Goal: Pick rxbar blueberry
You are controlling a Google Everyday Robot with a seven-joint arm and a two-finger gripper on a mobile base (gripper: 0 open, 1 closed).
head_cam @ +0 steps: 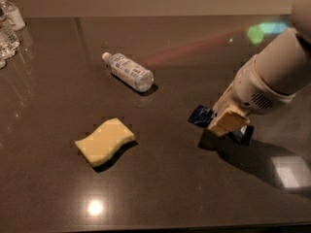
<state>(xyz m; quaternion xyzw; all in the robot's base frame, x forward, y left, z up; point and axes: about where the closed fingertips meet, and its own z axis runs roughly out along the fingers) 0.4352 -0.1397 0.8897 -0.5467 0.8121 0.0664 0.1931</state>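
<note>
The rxbar blueberry (200, 116) is a dark navy wrapper at the right of the dark table (170, 188). Its left end and a bit of its right end (241, 134) stick out from under my gripper. My gripper (226, 124), with tan fingers (228, 120) at the end of the white arm (272, 76), is shut on the bar's middle. It holds the bar slightly above the table, with a shadow beneath it. The middle of the bar is hidden by the fingers.
A pale yellow wavy sponge (104, 141) lies at front left. A clear water bottle (129, 71) lies on its side behind it. More upright bottles (7, 25) stand at the far left corner. A wall runs behind the table's back edge.
</note>
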